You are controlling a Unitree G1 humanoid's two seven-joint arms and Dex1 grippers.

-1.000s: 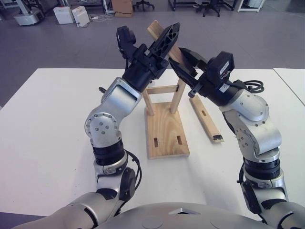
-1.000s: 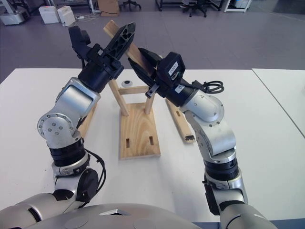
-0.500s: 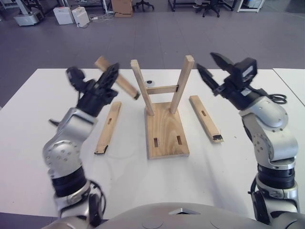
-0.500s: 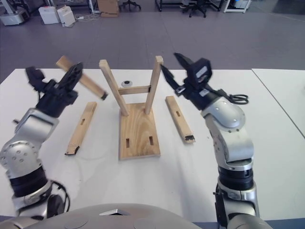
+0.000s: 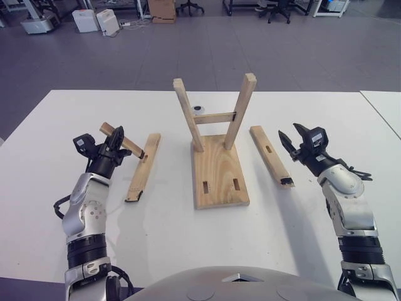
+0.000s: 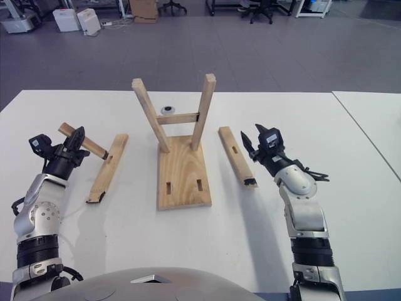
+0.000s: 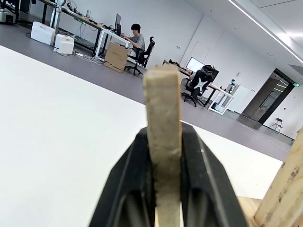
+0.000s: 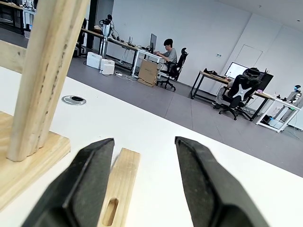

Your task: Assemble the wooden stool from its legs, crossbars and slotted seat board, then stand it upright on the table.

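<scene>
Left wrist view — left tool (image 7: 162,153) clenched on crossbar (image 7: 162,106), right tool (image 8: 142,146) released beside leg (image 8: 124,175)

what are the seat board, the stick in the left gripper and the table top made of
The seat board looks like pale unfinished wood: grain lines show. The stick in the left gripper is the same pale wood, with rough fibrous end grain. The table is smooth matte white, perhaps laminate.

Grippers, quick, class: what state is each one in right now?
Left gripper: closed on a short wooden crossbar.
Right gripper: open, holding nothing.
</scene>
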